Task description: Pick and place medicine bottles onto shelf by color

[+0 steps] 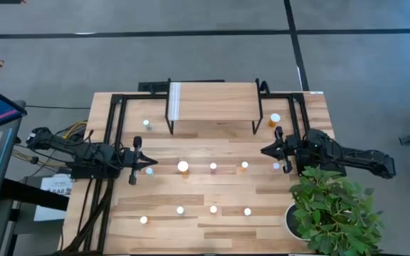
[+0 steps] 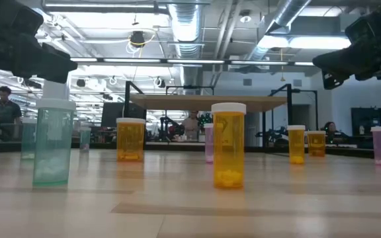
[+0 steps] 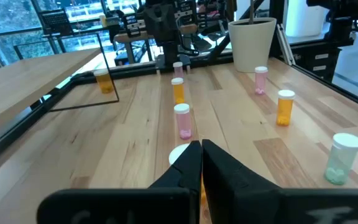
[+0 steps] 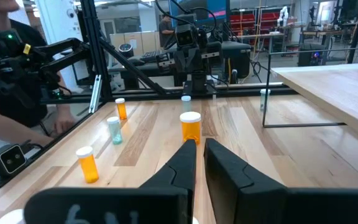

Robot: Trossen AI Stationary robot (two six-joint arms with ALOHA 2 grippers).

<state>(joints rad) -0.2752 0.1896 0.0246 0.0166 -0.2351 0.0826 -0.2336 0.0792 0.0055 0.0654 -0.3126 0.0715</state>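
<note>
The shelf [image 1: 216, 99] stands at the table's far middle on thin black legs, with a white strip [image 1: 175, 99] along its left edge. Small white-capped medicine bottles stand upright on the tabletop. One row crosses the middle, with a larger orange bottle [image 1: 183, 166], a pink one [image 1: 213, 166] and an orange one [image 1: 244, 165]. Another row runs nearer [image 1: 213, 209]. A green bottle [image 1: 146, 123] and an orange bottle [image 1: 275, 119] stand beside the shelf. My left gripper [image 1: 152, 162] [image 3: 201, 143] is shut at the row's left end. My right gripper [image 1: 264, 151] [image 4: 200, 143] is shut at its right end, with only a slit between its fingers. Both grippers hold nothing.
A potted plant [image 1: 333, 210] fills the near right corner, close under the right arm. Black frame rails [image 1: 112, 135] run along the table's left, right and far sides. In the right wrist view a person's arm [image 4: 17, 124] shows beyond the table's near edge.
</note>
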